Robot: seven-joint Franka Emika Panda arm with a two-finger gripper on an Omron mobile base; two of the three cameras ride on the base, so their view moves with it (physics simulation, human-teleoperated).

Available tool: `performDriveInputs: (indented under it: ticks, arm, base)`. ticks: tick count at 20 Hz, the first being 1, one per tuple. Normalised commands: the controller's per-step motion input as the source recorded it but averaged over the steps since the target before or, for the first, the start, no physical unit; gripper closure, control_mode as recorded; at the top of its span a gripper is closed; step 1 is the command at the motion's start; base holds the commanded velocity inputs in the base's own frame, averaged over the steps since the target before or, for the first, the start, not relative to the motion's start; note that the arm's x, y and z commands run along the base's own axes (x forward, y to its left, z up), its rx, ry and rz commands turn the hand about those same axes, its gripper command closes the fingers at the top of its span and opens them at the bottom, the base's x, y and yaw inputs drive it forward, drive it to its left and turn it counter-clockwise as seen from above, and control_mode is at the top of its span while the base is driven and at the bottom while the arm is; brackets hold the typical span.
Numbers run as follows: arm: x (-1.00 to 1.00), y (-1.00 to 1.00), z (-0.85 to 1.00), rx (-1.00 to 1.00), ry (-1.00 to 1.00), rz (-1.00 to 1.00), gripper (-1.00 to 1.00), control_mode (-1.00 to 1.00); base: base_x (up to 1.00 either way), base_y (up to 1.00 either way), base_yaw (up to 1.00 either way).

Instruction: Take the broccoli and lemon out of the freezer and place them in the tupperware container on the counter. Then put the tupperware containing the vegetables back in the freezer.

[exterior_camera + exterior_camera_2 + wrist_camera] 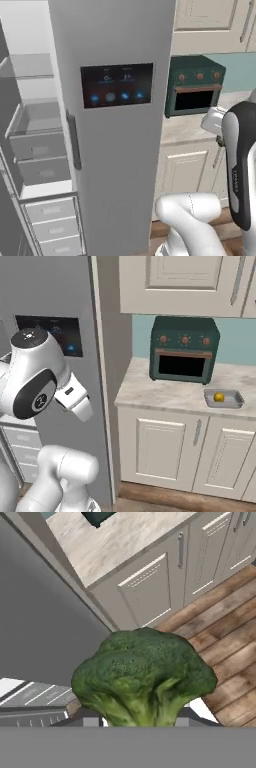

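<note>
The gripper [134,721] is clenched on the broccoli [144,677], which rises large and green just above the finger tips in the hand view, held over the wooden floor [225,642] in front of the freezer [117,150]. The freezer's grey door with its dark display panel [117,84] stands as a tall wall on the left, its edge close beside the near left corner of the counter [150,391]. The open freezer compartment with grey drawers [40,157] lies further left.

On the counter, the dark green toaster oven [184,349] stands at the back against the wall, leaving a bare strip along the near edge. The tupperware container [223,399] sits to its right near the front edge, with the lemon [218,397] inside. Cream cabinets [165,448] run below, and wall cabinets [185,283] hang above the oven.
</note>
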Motion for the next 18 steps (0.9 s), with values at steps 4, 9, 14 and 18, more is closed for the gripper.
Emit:
performDriveInputs:
  ticks: [4,9,14,18]
  arm:
    - [0.0,0.0,0.0,0.0,0.0,0.0,1.0,1.0]
    - [0.0,0.0,0.0,0.0,0.0,0.0,1.0,1.0]
    - [0.0,0.0,0.0,0.0,0.0,0.0,1.0,1.0]
    - [0.0,0.0,0.0,0.0,0.0,0.0,1.0,1.0]
  base:
    - [0.12,-1.0,0.0]
    - [0.39,-1.0,0.0]
    - [0.87,-0.83,0.05]
    - [0.99,-0.48,0.16]
